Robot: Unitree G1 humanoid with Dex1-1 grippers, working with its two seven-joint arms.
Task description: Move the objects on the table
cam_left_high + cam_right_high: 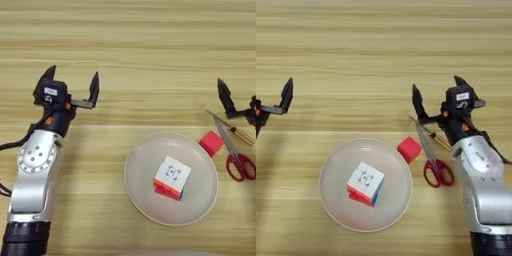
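A light wooden table with horizontal grain stripes in paler and darker bands fills the whole view under soft, even light, with faint shadows on its surface

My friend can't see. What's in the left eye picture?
A puzzle cube sits on a round plate, with a small red cube just beside its rim. The left gripper hovers open far left; scissors lie at right.
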